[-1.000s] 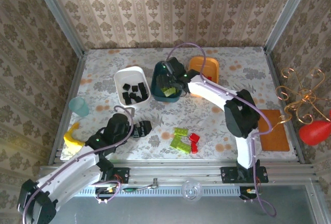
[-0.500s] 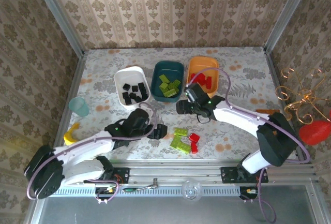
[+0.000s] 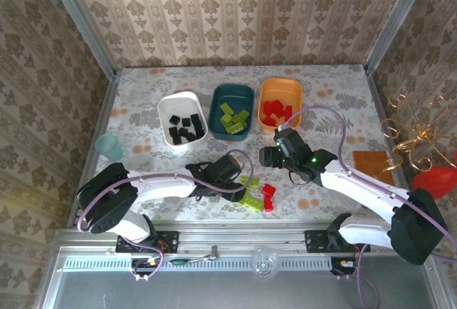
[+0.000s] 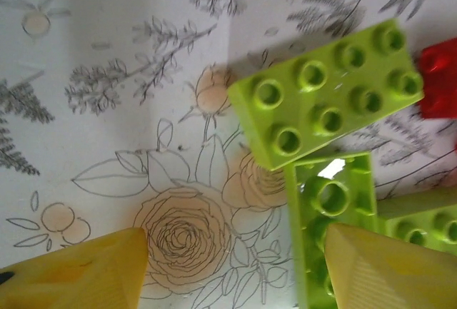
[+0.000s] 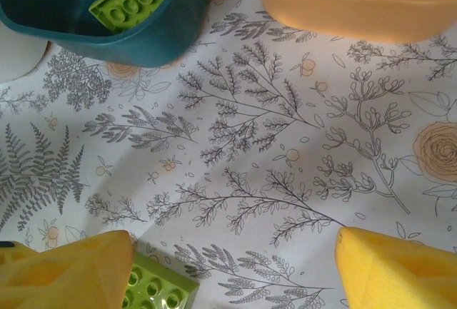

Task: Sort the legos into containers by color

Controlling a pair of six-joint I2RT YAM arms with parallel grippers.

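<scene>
Three containers stand at the back: a white tray [image 3: 166, 106] of black legos [image 3: 184, 128], a dark teal tray [image 3: 216, 106] [image 5: 143, 41] of lime-green legos [image 3: 233, 118] [image 5: 132, 2], and an orange tray [image 3: 294, 88] [image 5: 343, 9] of red legos [image 3: 275, 111]. Loose green bricks [image 3: 249, 190] and red bricks [image 3: 268, 195] lie near the front. My left gripper [image 3: 239, 183] [image 4: 232, 273] is open and low over the cloth, its right finger over an upturned green brick [image 4: 332, 205], beside a green brick [image 4: 325, 95]. My right gripper [image 3: 265, 156] [image 5: 232, 273] is open and empty, a green brick [image 5: 153, 287] by its left finger.
A pale-teal cup [image 3: 109, 146] stands at the left edge. An orange-brown mat [image 3: 375, 165] lies at the right, with a gold wire ornament [image 3: 414, 134] and a red object [image 3: 435, 180] beyond the table's edge. Floral cloth [image 3: 143, 88] covers the table.
My left arm swept right across the front to the loose pile and its jaws narrowed. My right arm drew back from the teal tray toward the near middle.
</scene>
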